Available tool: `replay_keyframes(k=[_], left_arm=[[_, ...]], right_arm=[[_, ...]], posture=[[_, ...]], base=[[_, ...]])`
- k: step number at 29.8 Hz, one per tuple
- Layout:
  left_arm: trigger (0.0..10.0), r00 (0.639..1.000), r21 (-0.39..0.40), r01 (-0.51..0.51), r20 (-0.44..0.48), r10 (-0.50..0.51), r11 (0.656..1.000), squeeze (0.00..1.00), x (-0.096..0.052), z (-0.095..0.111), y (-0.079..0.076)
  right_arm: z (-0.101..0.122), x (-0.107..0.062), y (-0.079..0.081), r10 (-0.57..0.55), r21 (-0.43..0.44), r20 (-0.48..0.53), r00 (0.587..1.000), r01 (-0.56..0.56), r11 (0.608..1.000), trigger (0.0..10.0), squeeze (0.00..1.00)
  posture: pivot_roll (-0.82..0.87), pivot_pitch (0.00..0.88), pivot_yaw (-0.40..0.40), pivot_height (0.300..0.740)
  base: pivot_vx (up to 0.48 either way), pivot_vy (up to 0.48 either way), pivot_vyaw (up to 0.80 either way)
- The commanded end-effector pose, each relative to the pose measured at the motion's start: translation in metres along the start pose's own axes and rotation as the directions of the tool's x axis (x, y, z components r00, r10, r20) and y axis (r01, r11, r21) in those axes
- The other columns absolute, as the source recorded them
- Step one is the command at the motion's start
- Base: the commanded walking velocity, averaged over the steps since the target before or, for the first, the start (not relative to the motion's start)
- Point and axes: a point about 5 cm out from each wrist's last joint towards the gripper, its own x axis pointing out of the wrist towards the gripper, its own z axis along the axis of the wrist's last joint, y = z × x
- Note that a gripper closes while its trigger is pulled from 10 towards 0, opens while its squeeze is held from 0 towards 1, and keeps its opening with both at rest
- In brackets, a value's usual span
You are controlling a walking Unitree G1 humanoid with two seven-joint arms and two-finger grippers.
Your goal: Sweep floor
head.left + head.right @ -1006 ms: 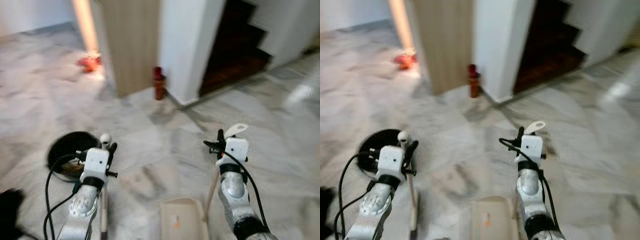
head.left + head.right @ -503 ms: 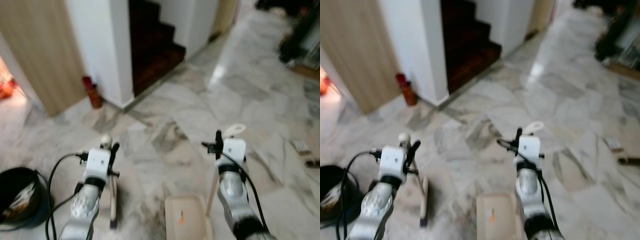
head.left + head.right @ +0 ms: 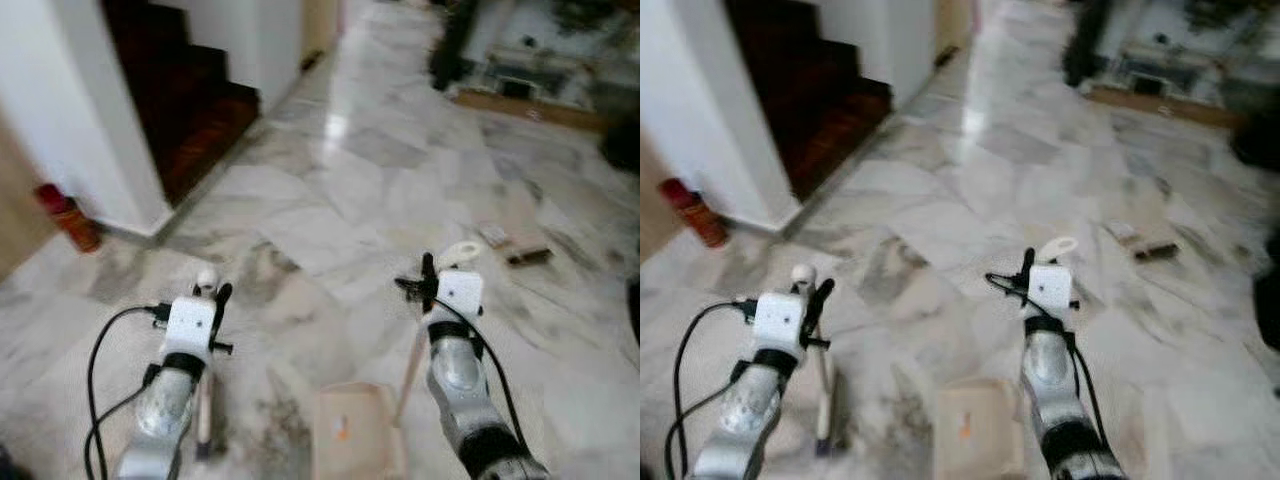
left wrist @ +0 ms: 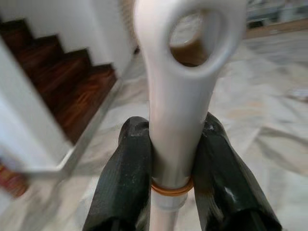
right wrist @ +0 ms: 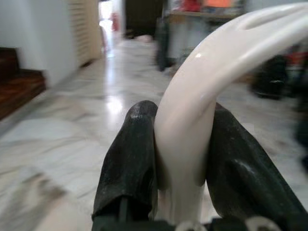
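Observation:
My left gripper point(image 3: 214, 297) is shut on the white broom handle point(image 4: 179, 72), just above an orange ring, and the stick point(image 3: 205, 405) runs down to the floor. A little higher, my right gripper point(image 3: 428, 282) is shut on the cream curved handle point(image 5: 211, 72) of a beige dustpan point(image 3: 350, 440), which sits low between my arms. Both arms are raised over the grey-veined marble floor point(image 3: 330, 200). Small bits of litter point(image 3: 495, 235) and a dark strip point(image 3: 527, 257) lie ahead to the right.
Dark wooden stairs point(image 3: 185, 95) rise at the left behind a white wall corner point(image 3: 70, 120). A red canister point(image 3: 68, 216) stands at the wall's foot. Dark furniture and a low shelf point(image 3: 520, 75) line the far end. Open floor stretches ahead.
The whole view has swung to the right: the black bin and wooden panel have slid out on the left, and the far room has come in. Both grippers keep their holds.

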Motion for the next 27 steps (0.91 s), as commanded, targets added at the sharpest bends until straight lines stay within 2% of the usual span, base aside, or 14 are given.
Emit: replay_keyframes(k=[1,13,27], left_arm=[[10.0,1.0,0.007,-0.008,0.028,0.008,1.0,0.0,0.0011,0.0038,0.0054],[10.0,0.999,-0.012,-0.016,0.036,0.016,1.0,0.0,0.0031,0.0059,0.0048],[10.0,0.999,-0.063,-0.038,0.027,0.04,0.997,0.0,0.003,0.0054,0.0045]], right_arm=[[0.0049,0.0028,0.0014,0.011,-0.012,0.026,1.0,-0.011,1.0,10.0,0.0],[0.005,0.0027,-0.0009,0.004,-0.006,0.031,1.0,-0.003,1.0,10.0,0.0],[0.007,0.0013,0.0048,0.024,-0.004,0.049,0.999,-0.024,1.0,10.0,0.0]], posture=[[0.14,0.027,0.001,0.74],[0.13,0.043,-0.002,0.74],[0.13,0.056,-0.011,0.74]], base=[[0.0,0.0,-0.8],[0.0,0.0,-0.8],[0.0,0.0,0.0]])
